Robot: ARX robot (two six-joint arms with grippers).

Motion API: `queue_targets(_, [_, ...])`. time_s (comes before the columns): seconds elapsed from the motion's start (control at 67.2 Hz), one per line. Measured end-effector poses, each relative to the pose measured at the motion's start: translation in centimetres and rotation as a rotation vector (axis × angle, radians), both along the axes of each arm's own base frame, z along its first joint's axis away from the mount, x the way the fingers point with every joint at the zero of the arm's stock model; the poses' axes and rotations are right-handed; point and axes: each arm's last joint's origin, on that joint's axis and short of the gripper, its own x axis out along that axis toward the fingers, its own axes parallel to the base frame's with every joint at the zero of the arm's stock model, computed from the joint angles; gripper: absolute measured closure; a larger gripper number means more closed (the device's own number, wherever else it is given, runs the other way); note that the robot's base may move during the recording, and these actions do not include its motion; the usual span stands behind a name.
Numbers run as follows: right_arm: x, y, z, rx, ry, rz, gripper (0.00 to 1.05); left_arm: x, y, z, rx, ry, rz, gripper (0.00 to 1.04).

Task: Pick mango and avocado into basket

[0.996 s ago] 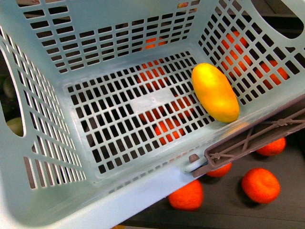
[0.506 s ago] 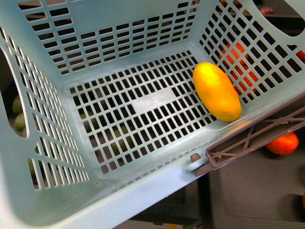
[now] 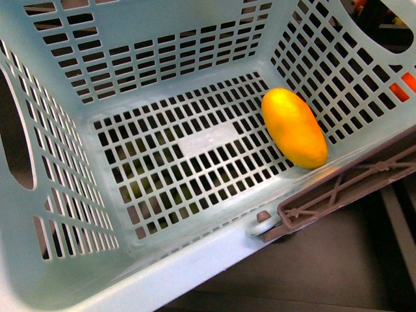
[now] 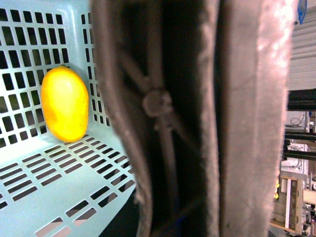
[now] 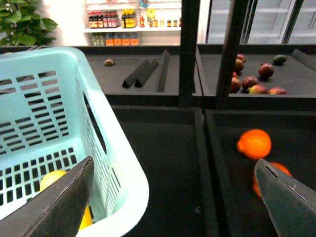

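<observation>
- Shows the mango [image 3: 294,128] lying in the basket [image 3: 162,39], centre right of the front frame, against the side wall near the brown handle [image 3: 344,188]; unmoved within the basket since a second ago.
- No longer shows oranges through the slotted floor or at lower right. Only a dark surface and dim greenish shapes there now, so the basket is probably being carried across the display.
- Leaves the avocado unlocated: not in the basket, not surely identifiable anywhere.
- Shows the right gripper [image 5: 174,163] spread wide and empty beside the basket rim, with oranges [image 5: 254,143] at centre right.
- Cannot tell the left gripper's state; the blurred handle fills most of that view.
- Reads as half done.
</observation>
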Motion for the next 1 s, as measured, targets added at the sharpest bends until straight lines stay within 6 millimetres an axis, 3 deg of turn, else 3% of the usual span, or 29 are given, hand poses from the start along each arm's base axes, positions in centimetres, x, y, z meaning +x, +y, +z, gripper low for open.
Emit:
queue_targets(0.669, [0.0, 0.0, 0.0, 0.0, 0.002, -0.001, 0.09, 0.4, 0.4, 0.0, 0.022, -0.02, 0.031, 0.91])
queue_targets(0.803, [1.5, -0.5, 0.9, 0.198, 0.379, -0.33, 0.09, 0.1, 0.1, 0.0, 0.004, -0.004, 0.0, 0.91])
queue_targets(0.877, [1.5, -1.3, 0.5, 0.258, 0.532, -0.396, 0.09, 0.0, 0.0, 0.0, -0.001, 0.001, -0.012, 0.91])
queue_targets(0.996, [2.2, -3.3, -0.5, 0.329, 0.584, -0.431, 0.09, -0.1, -0.1, 0.0, -0.005, 0.005, -0.014, 0.91])
